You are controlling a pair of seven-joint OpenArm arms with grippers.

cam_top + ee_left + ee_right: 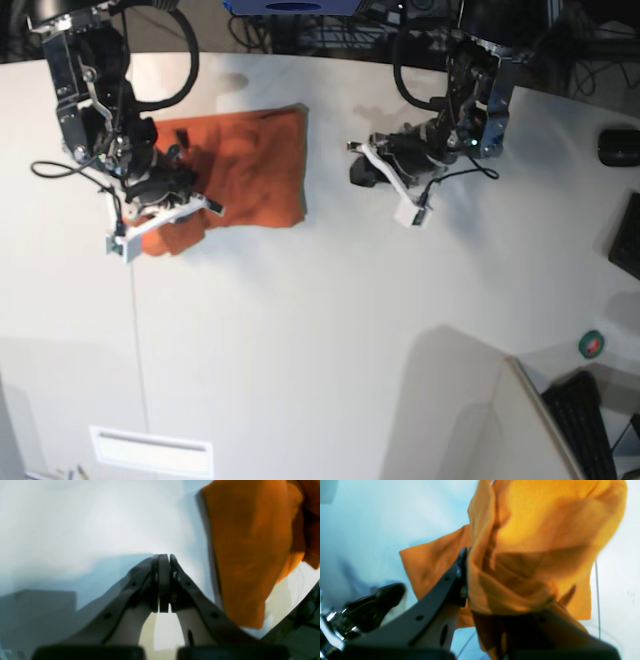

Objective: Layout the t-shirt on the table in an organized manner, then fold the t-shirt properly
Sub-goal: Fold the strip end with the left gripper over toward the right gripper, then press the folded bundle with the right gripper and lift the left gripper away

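The orange t-shirt (250, 165) lies crumpled on the far left part of the white table (320, 330). My right gripper (165, 192) is at the shirt's near left edge. In the right wrist view the gripper (468, 555) is shut on a bunched fold of the shirt (532, 542), which drapes over one finger and hides it. My left gripper (360, 170) is to the right of the shirt, apart from it. In the left wrist view it (164, 557) is shut and empty over bare table (75, 530), with the shirt's edge (250, 550) off to the right.
A thin seam line (135, 330) runs down the table at the left. A white slotted panel (150, 452) sits at the near edge. A dark object (620, 147), a green roll (592, 345) and a keyboard (590, 425) are at the right edge. A pale raised panel (470, 400) is at the lower right.
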